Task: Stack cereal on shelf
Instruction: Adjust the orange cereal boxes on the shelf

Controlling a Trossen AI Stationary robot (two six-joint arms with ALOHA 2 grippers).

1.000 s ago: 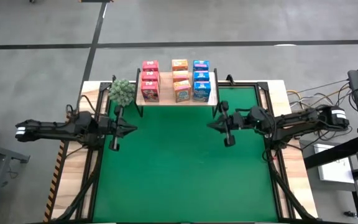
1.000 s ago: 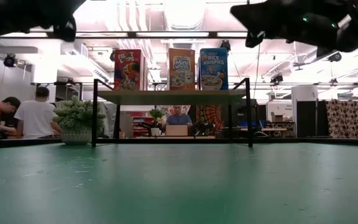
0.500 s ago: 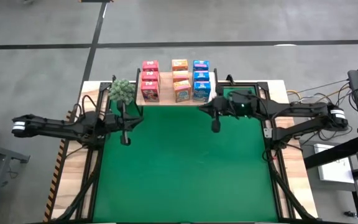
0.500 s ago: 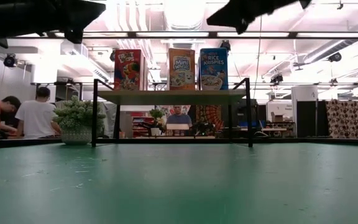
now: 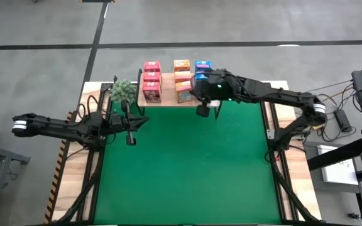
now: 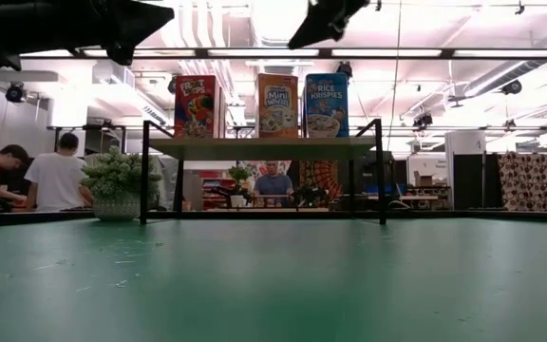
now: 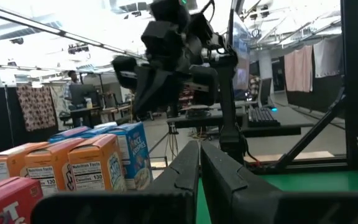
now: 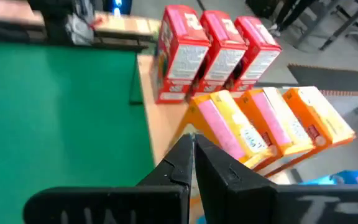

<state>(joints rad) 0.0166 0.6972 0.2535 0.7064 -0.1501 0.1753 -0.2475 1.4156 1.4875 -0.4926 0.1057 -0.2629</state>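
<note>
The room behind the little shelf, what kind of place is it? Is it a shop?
Probably not a shop: it looks like a robot lab or workshop. Two robot arms work over a green mat, people sit at desks in the background, and cables and monitors stand around. The cereal boxes sit on a small test shelf.

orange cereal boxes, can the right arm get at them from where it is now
Probably yes. The right gripper, fingers shut, hangs at the front edge of the shelf, right by the orange cereal boxes, with nothing between them. It would have to open first, and the pink-red boxes and blue boxes stand close alongside.
</note>
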